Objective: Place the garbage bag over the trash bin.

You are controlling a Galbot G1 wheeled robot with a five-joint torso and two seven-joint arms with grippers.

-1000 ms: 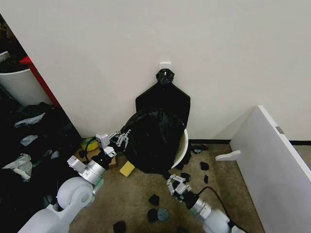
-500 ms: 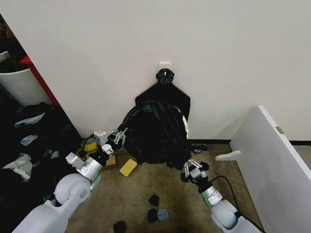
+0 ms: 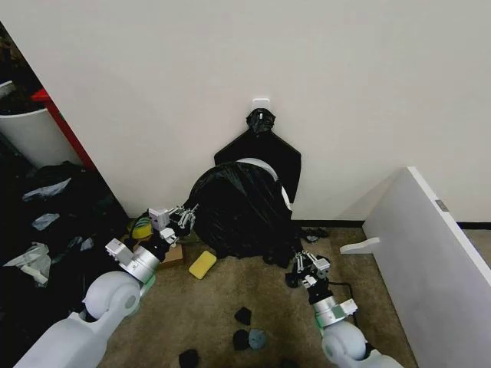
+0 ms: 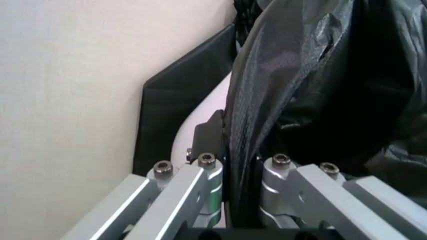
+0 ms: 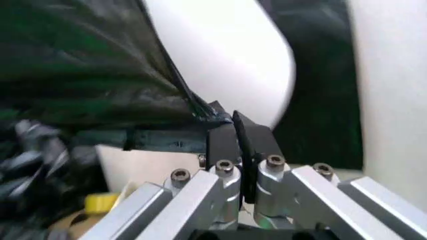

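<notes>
Head view, starting from my left: my left gripper (image 3: 182,218) sits at the left flank of the garbage bag (image 3: 238,215), low and just off the wall. Its wrist view shows the fingers (image 4: 200,175) nearly closed with a fold of black film (image 4: 280,100) pinched between them, which keeps that edge taut. The bag drapes over the trash bin (image 3: 265,170), whose cream rim shows as an arc above the plastic and whose side (image 4: 200,120) peeks beside the film. Across the bin, my right gripper (image 3: 308,264) is well above the floor at the bag's lower right hem; its fingers (image 5: 223,145) are clamped together on the black edge (image 5: 200,117), probably to draw it down the bin's side, though the grip is partly hidden. Both holds spread the opening around the rim.

The floor is brownish carpet (image 3: 215,314), scattered with small black lumps (image 3: 244,315) and a yellow sponge (image 3: 202,265). A flat black bundle (image 3: 261,149) hangs on the pale wall (image 3: 345,92) behind, and a white panel (image 3: 430,261) leans at the right.
</notes>
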